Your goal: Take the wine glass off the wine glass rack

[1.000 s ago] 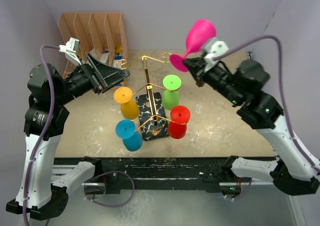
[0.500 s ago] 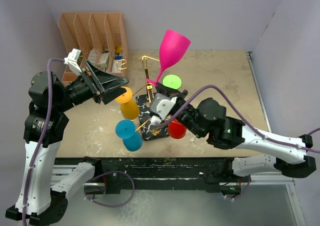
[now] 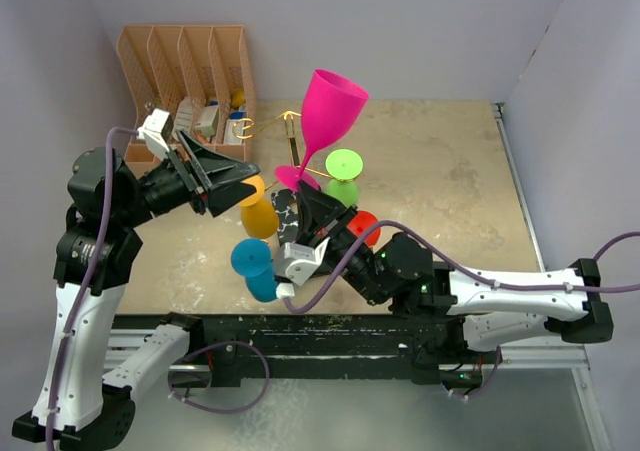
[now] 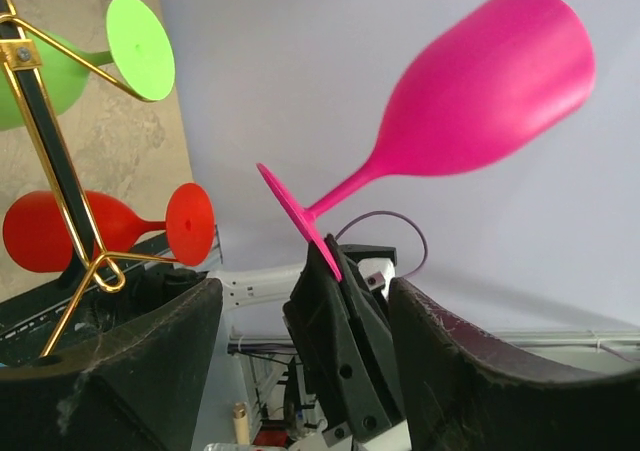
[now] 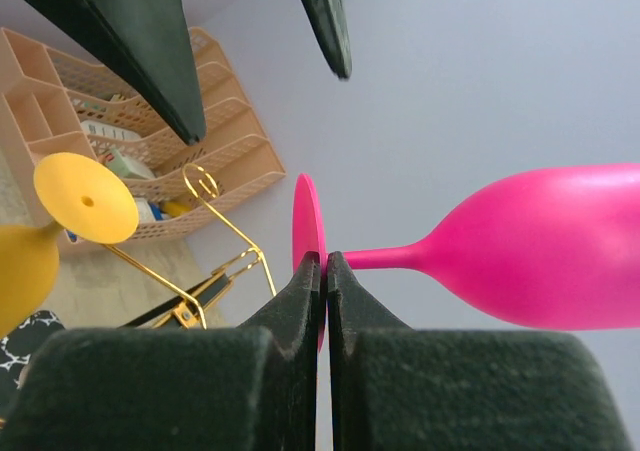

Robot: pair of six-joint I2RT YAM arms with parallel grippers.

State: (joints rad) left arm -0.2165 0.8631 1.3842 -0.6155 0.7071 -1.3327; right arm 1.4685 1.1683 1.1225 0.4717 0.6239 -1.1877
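Above the middle of the table, the pink wine glass is clear of the wine glass rack. It is held high over the rack's gold arms, bowl uppermost and tilted toward the far edge.

**Hand state.** The right hand is pressed together on the rim of the glass's foot only; stem and bowl are unsupported. The left hand is spread, empty, and points at the foot from the left side. In the left wrist view the foot and the right hand's tips lie beyond its fingers.

**Hazards.**
- Pivot or slip: the pinch covers a thin disc edge, with the heavy bowl well out from it. A jolt or fast swing is likely to rotate the glass in the grip or release it.
- Drop path: the rack is directly below, carrying the yellow glass, green glass, red glass and blue glass. A fall would probably strike them or the hooks.
- Hand collision: if the left hand moves straight ahead and then closes, it may clamp the right hand's tips instead of the stem.
- Side contact: the left hand's lower finger is just beside the yellow glass's foot, so a low approach could knock it off its hook.
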